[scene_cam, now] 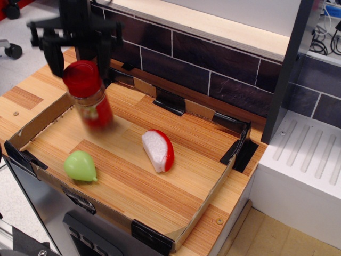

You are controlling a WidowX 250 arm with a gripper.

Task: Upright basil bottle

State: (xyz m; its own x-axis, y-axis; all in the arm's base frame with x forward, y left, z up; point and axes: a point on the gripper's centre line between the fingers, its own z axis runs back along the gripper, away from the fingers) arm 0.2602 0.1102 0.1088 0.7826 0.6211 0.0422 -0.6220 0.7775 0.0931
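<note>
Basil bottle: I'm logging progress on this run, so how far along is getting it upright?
Not done yet: the basil bottle is held cap-up in the tray, though blurred and leaning slightly. In hand: the gripper holds the bottle with its fingers on either side of the red cap. Left: setting the bottle down upright, letting go, and clearing the arm. The green pear and the red-and-white wedge lie apart from it.

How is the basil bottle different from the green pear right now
The basil bottle is a tall, straight-sided jar with a red cap and a red label; the green pear is short, rounded and one plain colour. The bottle looks blurred and leans with its cap toward the back left, under the gripper; the pear is sharp, lying near the front wall. Both are inside the tray, on its left side.
</note>
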